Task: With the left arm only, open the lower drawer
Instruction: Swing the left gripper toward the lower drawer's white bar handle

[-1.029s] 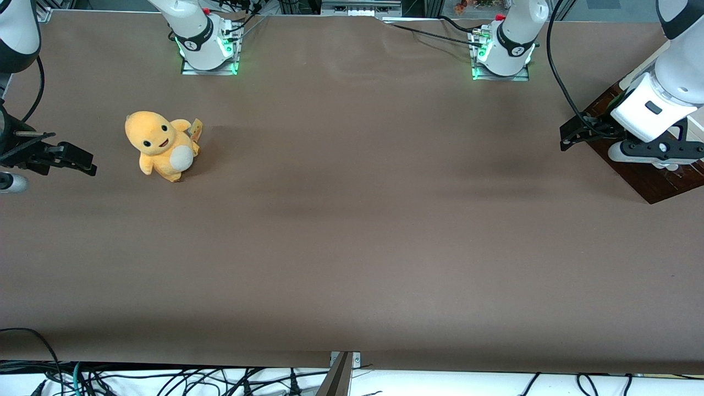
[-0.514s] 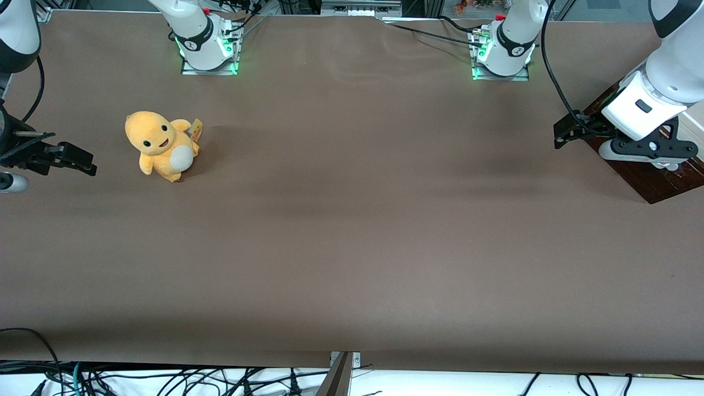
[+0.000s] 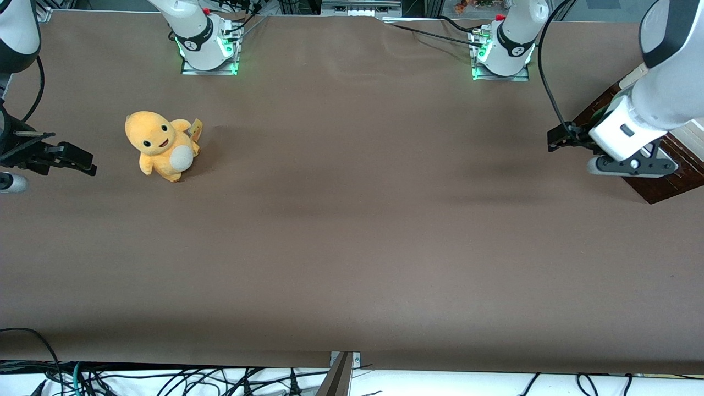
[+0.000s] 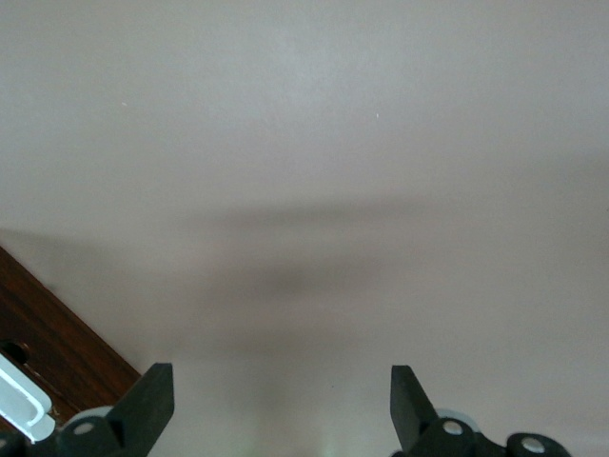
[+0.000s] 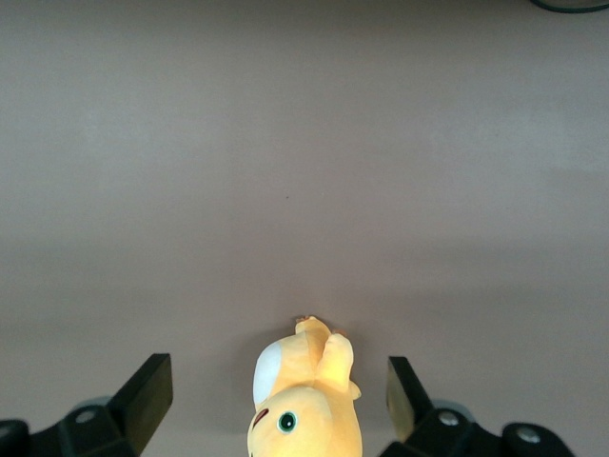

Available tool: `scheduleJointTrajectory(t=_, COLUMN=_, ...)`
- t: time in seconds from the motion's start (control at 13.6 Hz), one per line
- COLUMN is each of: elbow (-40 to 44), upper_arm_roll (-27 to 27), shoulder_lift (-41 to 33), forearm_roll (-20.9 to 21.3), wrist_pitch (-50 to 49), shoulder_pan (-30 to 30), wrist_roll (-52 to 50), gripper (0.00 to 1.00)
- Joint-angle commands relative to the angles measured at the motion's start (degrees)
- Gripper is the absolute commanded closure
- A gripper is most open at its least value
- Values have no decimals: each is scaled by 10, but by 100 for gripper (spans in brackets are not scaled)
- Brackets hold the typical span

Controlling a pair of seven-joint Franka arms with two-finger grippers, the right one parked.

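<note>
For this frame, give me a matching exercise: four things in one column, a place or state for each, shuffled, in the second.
Things:
1. left arm's hand
2. plush toy
3. lower drawer
4. cables

Places or states:
A. dark-brown wood at the working arm's end of the table
B. open, over bare table beside the drawer
C. lying toward the parked arm's end
D. below the table's edge nearest the front camera

Pairs: 1-B, 2-C, 3-A, 4-D

The left arm (image 3: 654, 104) has now dropped a little over the tabletop (image 3: 352, 247), keeping its end effector (image 3: 558, 138) beside the dark-brown drawer unit (image 3: 668, 179), fingers spread.
</note>
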Motion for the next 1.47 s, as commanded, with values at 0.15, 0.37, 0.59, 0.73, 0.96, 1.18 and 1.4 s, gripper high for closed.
scheduleJointTrajectory(t=0.15, elbow=64, upper_arm_roll=4, shoulder_lift=74, forearm_roll=14, wrist_pitch=-43, shoulder_pan=3, wrist_roll=-41, gripper=0)
scheduleJointTrajectory(t=0.37, elbow=60, upper_arm_roll=8, shoulder_lift=99, forearm_roll=73, wrist_pitch=-64, shoulder_pan=3, wrist_roll=-70, gripper=0)
scheduleJointTrajectory(t=0.59, elbow=59, upper_arm_roll=5, shoulder_lift=127, forearm_roll=214, wrist_pitch=-114, shoulder_pan=-5, wrist_roll=-97, gripper=0)
scheduleJointTrajectory(t=0.73, elbow=57, upper_arm_roll=2, shoulder_lift=161, forearm_roll=302, wrist_pitch=-168, shoulder_pan=-9, wrist_roll=-127, gripper=0)
scheduleJointTrajectory(t=0.96, elbow=48, upper_arm_roll=2, shoulder_lift=193, forearm_roll=347, wrist_pitch=-200, shoulder_pan=-9, wrist_roll=-198, gripper=0)
scheduleJointTrajectory(t=1.18, elbow=4, upper_arm_roll=1, shoulder_lift=221, forearm_roll=412, wrist_pitch=-223, shoulder_pan=-38, wrist_roll=-308, gripper=0)
scheduleJointTrajectory(t=1.4, elbow=-45, upper_arm_roll=0, shoulder_lift=270, forearm_roll=450, wrist_pitch=-242, shoulder_pan=-58, wrist_roll=-450, gripper=0)
